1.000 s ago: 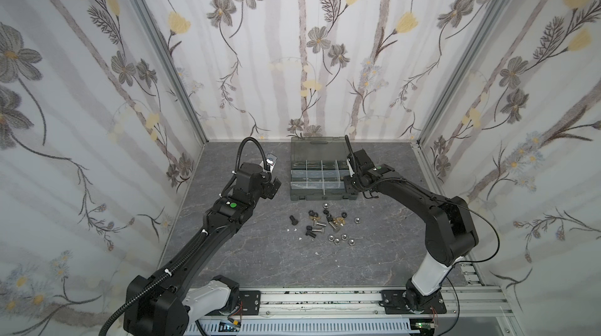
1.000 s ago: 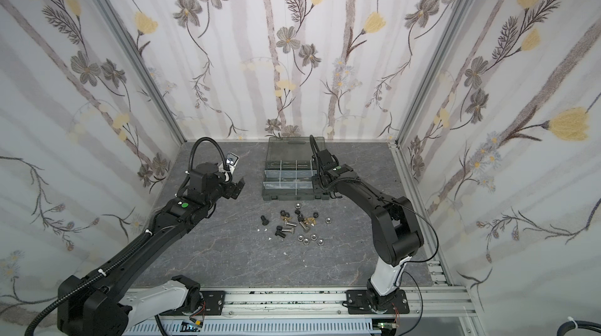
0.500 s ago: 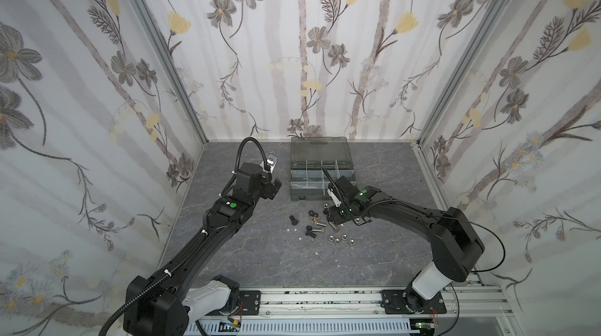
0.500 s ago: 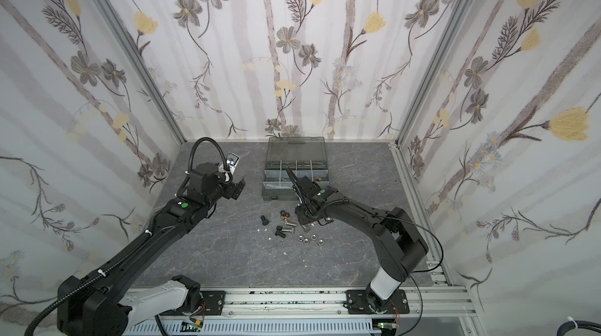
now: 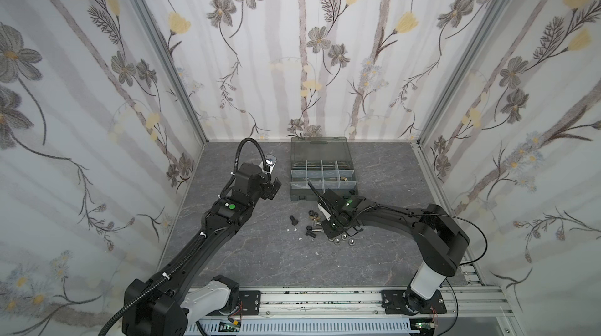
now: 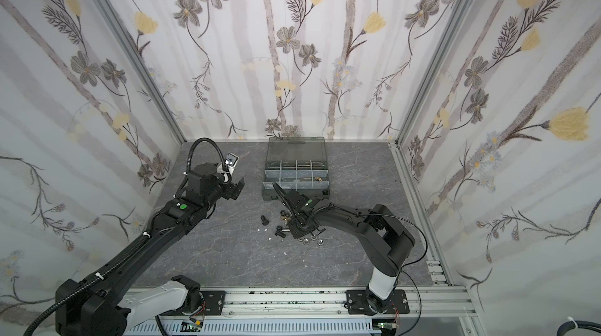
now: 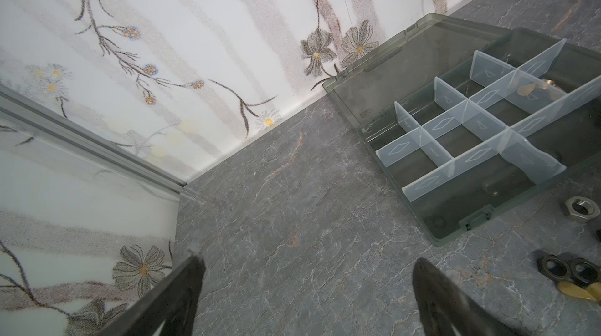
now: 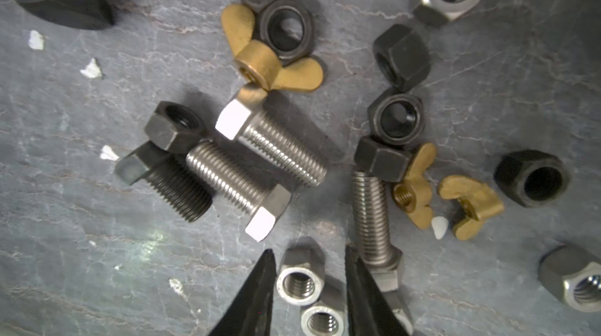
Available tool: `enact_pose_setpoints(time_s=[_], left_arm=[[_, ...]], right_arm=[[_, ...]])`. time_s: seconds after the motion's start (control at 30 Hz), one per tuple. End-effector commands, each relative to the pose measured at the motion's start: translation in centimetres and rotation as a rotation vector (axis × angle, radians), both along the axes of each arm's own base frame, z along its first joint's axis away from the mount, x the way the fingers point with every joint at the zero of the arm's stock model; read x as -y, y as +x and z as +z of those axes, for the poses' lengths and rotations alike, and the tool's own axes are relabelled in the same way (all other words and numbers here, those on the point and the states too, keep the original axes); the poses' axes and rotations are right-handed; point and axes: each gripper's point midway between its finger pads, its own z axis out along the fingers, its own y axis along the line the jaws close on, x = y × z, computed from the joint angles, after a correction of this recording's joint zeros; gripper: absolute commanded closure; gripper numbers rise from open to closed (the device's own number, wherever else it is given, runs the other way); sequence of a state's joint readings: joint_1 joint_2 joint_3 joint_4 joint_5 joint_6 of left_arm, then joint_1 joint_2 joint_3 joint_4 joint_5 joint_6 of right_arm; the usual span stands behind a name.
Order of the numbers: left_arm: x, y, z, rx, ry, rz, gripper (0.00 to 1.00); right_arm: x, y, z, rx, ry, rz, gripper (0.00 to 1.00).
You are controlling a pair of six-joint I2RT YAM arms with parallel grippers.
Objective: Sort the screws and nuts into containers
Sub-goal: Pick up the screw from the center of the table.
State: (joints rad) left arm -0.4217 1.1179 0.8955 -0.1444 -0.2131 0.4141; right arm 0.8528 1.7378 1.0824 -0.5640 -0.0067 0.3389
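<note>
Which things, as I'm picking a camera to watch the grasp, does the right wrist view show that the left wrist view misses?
Right wrist only: silver screws, and the right gripper open around a silver nut. Left wrist only: the organizer case, a stored wing nut, the open left gripper. Both: two touching black nuts beside a loose wing nut on the table.

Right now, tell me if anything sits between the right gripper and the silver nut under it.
Nothing visible does: the right gripper straddles the silver nut, jaws apart. A bolt lies just outside one finger.
</note>
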Motion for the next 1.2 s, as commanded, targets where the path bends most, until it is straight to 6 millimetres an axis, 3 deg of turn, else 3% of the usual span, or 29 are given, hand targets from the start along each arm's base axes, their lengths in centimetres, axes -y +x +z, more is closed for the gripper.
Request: enact_pose_setpoints(time_s=[0.0, 0.27, 0.8, 0.97, 1.03, 1.17], left_arm=[[0.1, 0.2, 0.6, 0.027, -0.01, -0.004, 0.0], [0.2, 0.2, 0.5, 0.023, -0.009, -0.003, 0.0], [0.1, 0.3, 0.3, 0.018, -0.002, 0.001, 0.0], [0.1, 0.3, 0.4, 0.021, -0.002, 0.0, 0.0], [0.1, 0.2, 0.4, 0.021, -0.004, 0.0, 0.0], [0.3, 0.1, 0.8, 0.029, -0.019, -0.009, 0.0]], right_arm=[[0.5, 0.5, 0.1, 0.029, -0.035, -0.006, 0.65], [0.8, 1.2, 2.0, 0.088, -0.041, 0.0, 0.67], [2.7, 1.7, -1.3, 0.075, -0.183, 0.053, 0.7], [2.3, 1.4, -1.8, 0.052, -0.162, 0.056, 0.8], [2.4, 1.3, -1.9, 0.047, -0.162, 0.056, 0.88], [2.3, 1.5, -0.9, 0.058, -0.146, 0.049, 0.97]])
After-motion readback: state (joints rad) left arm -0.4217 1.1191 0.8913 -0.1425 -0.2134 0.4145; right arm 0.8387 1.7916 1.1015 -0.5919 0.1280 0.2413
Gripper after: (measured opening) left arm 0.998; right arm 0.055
